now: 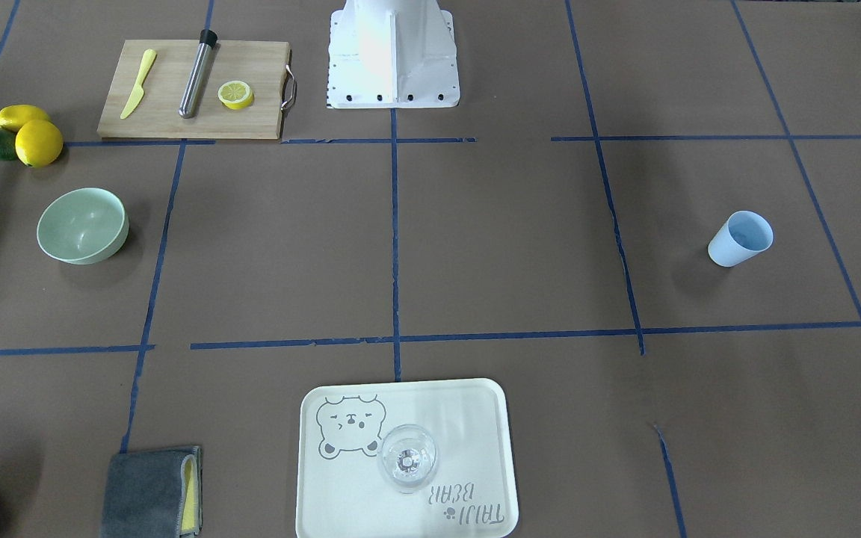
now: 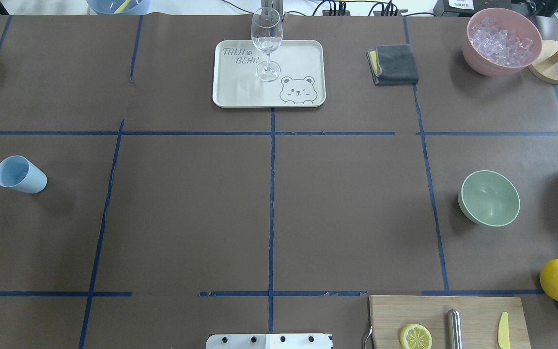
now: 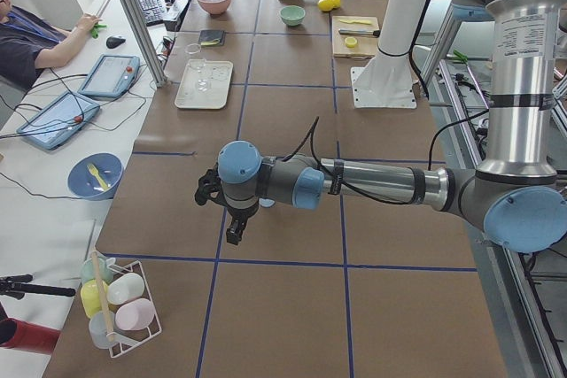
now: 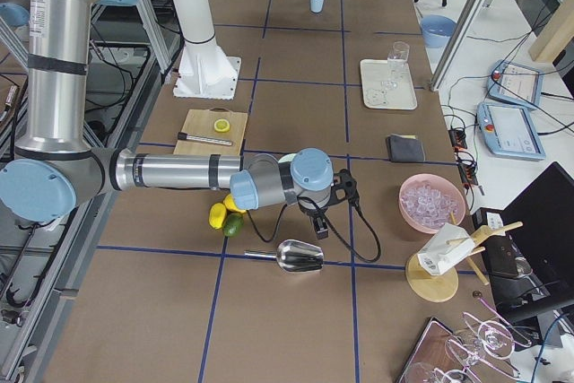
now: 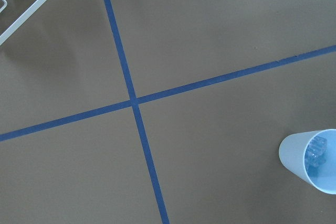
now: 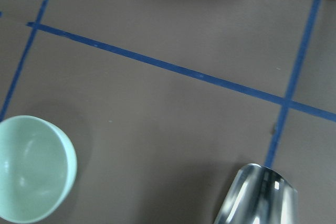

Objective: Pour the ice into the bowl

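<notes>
Arms at the table's ends, ice in the cup, bowl bare

The overhead and front views show no arm. Only the side views catch the left gripper (image 3: 233, 229) hanging over the table by the blue cup (image 2: 20, 174) and the right gripper (image 4: 320, 224) above the metal scoop (image 4: 300, 256); both pairs of jaws stand fully open. Only the left wrist view looks into the cup, where a few clear cubes of ice (image 5: 316, 149) lie. The bowl (image 2: 489, 198) stands upright on the robot's right, nothing in it, well apart from the cup. The pink container (image 2: 472, 53) is heaped with cubes, and a clear glass (image 2: 266, 41) stands on the bear tray (image 2: 308, 53).
</notes>
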Robot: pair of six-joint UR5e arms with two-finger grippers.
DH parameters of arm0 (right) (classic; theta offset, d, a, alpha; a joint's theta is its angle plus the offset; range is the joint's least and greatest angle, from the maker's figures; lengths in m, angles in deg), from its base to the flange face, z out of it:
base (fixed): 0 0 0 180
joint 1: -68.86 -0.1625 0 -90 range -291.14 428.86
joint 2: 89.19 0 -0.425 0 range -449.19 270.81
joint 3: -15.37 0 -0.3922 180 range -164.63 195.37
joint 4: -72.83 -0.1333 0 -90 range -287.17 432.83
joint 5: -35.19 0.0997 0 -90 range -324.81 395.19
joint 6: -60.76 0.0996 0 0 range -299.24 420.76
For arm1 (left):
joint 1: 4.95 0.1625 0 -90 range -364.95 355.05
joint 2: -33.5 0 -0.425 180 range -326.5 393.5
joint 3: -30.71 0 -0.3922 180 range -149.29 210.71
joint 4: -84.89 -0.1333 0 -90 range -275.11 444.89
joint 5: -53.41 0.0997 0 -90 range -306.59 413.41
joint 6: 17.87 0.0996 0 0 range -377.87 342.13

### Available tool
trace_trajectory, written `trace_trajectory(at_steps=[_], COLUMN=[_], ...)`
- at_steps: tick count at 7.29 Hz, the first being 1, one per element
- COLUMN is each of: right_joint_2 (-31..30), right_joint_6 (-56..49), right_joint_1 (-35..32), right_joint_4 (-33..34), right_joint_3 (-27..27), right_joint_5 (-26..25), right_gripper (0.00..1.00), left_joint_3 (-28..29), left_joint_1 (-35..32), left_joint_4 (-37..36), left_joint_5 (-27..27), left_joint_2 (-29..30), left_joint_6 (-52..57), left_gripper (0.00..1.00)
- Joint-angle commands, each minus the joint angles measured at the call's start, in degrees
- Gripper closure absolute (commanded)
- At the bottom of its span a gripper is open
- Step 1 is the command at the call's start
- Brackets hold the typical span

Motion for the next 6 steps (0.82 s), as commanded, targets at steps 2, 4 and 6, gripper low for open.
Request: trace_trajectory(at_steps=[2,4,6], right_joint_2=[2.6,2.5,0.0], right_joint_6=[21.9,39.0,43.0], right_joint_1=[17.4,24.8,29.7], right_joint_4=[-5.5,-5.8,-6.0], right_joint_3=[7.7,8.6,8.7], right_joint_5=[-12.6,-20.7,-24.9], right_gripper=[0.00,0.00,0.01], left_joint_3=[0.1,0.1,0.1], left_joint_1=[0.0,0.0,0.0], left_joint_4=[2.0,2.6,3.5], left_joint_5=[-0.2,-0.2,-0.2], left_joint_2=[-0.3,-0.3,-0.5], left_joint_6=[0.0,0.0,0.0], left_gripper=[0.00,0.00,0.00])
